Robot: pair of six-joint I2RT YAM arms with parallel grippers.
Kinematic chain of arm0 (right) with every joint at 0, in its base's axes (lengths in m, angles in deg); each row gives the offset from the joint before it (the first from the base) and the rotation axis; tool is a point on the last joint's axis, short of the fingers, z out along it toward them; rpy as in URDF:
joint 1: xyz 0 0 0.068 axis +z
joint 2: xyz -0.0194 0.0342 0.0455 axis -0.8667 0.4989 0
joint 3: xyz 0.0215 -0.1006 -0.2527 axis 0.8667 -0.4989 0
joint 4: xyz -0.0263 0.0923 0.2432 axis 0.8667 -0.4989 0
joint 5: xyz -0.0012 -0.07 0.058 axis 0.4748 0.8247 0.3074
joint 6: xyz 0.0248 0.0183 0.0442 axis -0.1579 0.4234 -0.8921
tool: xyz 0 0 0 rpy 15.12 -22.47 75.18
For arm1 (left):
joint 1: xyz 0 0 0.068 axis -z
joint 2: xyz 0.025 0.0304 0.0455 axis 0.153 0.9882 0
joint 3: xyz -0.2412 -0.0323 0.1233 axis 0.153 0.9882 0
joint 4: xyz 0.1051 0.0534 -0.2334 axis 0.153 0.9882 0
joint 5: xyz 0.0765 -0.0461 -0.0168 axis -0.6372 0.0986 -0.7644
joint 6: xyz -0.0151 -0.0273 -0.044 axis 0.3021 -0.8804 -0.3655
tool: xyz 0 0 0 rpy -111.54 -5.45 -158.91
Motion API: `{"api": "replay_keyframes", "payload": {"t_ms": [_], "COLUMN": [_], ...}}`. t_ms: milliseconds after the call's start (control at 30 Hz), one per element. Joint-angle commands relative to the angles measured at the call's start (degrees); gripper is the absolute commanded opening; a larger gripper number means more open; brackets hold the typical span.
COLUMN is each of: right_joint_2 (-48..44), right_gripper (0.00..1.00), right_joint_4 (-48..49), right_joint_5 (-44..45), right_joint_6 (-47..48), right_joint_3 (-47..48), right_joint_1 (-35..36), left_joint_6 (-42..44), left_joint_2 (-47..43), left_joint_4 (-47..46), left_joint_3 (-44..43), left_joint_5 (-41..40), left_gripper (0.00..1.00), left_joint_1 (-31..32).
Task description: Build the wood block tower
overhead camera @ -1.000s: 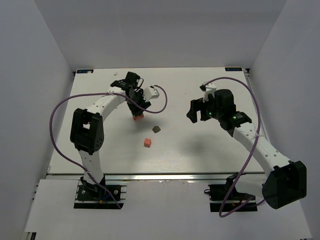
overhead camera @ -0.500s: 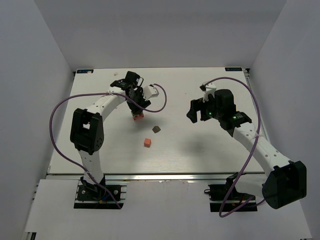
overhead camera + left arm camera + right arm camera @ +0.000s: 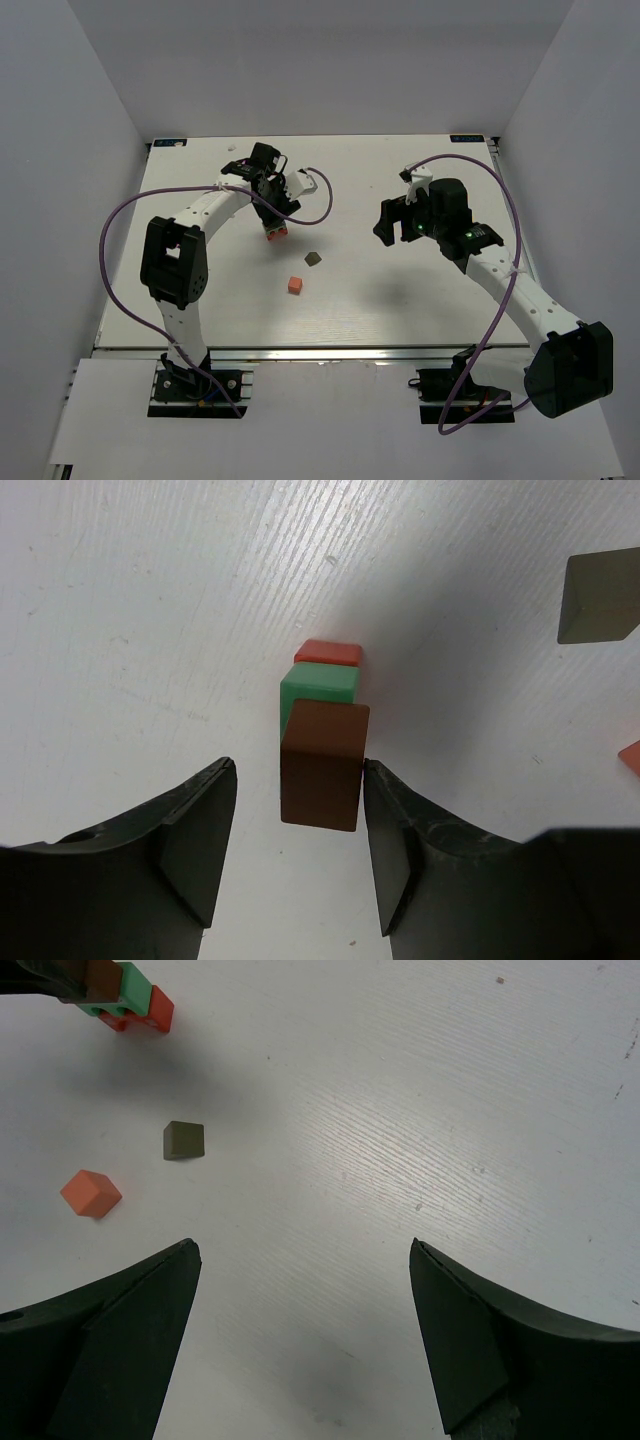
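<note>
The tower stands on the white table: a red piece at the bottom, a mint-green slab on it and a dark brown block on top. My left gripper is open around the brown block; its right finger touches the block and its left finger stands apart. In the top view the tower sits just under the left gripper. A second dark brown block and the orange cube lie loose nearby. My right gripper is open and empty, away to the right.
The right wrist view shows the tower at the top left, the dark block and the orange cube on the table, with the open right gripper above bare board. White walls enclose the table.
My left gripper has drawn back slightly from the tower, so a little more of it shows in the top view. The right arm and the loose blocks have not moved.
</note>
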Motion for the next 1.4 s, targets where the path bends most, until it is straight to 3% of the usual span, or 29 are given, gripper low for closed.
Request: {"api": "replay_keyframes", "payload": {"t_ms": [0,1367], "right_joint_2": [-0.66,0.04], "right_gripper": [0.89,0.89], "right_joint_4": [0.93,0.58], "right_joint_5": [0.31,-0.84], "right_joint_6": [0.66,0.48], "right_joint_3": [0.98,1.51], "right_joint_1": [-0.09,-0.09], "left_joint_6": [0.59,4.19], "left_joint_2": [-1.56,-1.73], "left_joint_4": [-0.52,-1.04], "left_joint_3": [0.3,-0.05], "left_joint_5": [0.13,0.13], "left_gripper": [0.63,0.64], "left_joint_1": [-0.23,-0.23]}}
